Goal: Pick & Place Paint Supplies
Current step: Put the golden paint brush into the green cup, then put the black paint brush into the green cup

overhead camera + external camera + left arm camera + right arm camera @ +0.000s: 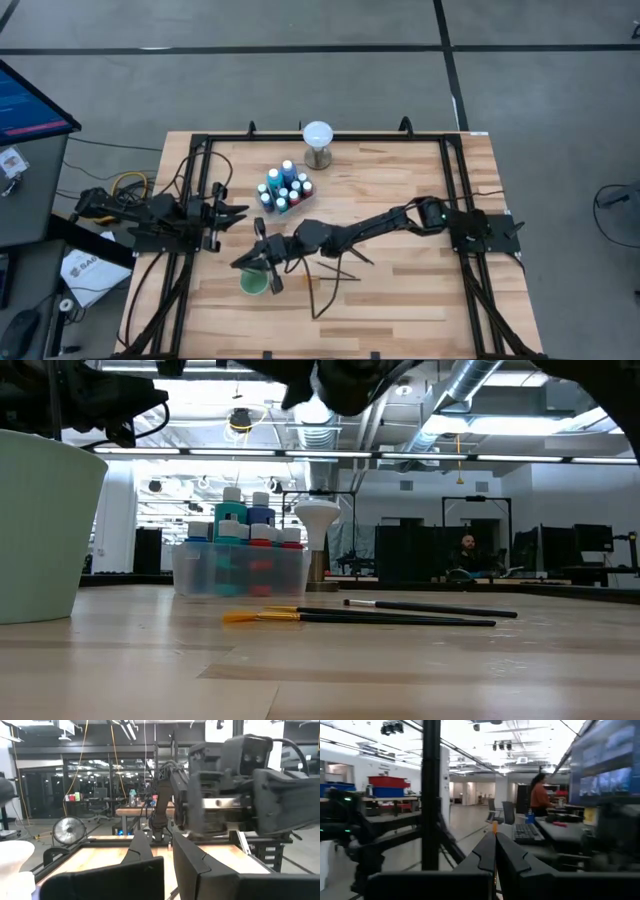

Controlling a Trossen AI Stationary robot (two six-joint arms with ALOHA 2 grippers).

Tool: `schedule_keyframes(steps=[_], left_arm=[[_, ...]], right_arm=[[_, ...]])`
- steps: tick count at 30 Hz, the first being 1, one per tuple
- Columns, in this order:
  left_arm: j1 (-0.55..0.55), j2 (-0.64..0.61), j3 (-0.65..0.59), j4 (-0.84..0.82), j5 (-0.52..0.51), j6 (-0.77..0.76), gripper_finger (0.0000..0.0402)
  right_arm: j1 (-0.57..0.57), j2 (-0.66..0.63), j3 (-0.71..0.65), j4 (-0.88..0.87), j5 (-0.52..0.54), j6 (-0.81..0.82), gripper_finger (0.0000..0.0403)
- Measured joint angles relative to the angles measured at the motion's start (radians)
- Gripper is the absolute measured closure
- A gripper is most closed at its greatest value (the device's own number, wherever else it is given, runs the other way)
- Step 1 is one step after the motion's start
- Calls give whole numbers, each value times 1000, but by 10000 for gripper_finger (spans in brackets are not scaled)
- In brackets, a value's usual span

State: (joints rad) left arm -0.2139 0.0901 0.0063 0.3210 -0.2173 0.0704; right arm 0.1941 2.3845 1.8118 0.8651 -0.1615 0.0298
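White-capped paint bottles [285, 188] stand packed in a clear bin [240, 570] toward the far middle of the table. Several thin dark brushes [338, 270] lie flat on the wood, one of them orange-tipped [245, 617]. A pale green cup [253, 284] stands near them. My right gripper [252, 258] reaches across to just above the cup and is shut on a thin orange-ended brush [494, 827]. My left gripper [240, 212] waits open at the table's left, level, facing the right arm [235, 785]. My right gripper [495, 842] pinches a thin brush between its two fingers, which lie level and point toward the table's left. Only a short orange end [494, 826] shows at the fingertips. The fingers hide the rest of the brush, so which part they are on cannot be told.
A white globe on a grey stand [318, 135] stands at the far edge behind the bin. Black rails [200, 150] run along the table's left, right and far sides. Bare wood lies near the front edge [380, 320]. A person sits in the room behind [466, 552].
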Motion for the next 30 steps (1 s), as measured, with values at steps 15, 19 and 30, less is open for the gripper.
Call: schedule_keyframes(steps=[15,19,30], left_arm=[[0,11,0,3,1,0,401],[0,10,0,4,1,0,401],[0,10,0,14,4,0,401]], right_arm=[[-1,27,-1,-107,14,-30,399],[1,27,-1,-185,13,-30,385],[1,-26,-2,-409,7,30,309]])
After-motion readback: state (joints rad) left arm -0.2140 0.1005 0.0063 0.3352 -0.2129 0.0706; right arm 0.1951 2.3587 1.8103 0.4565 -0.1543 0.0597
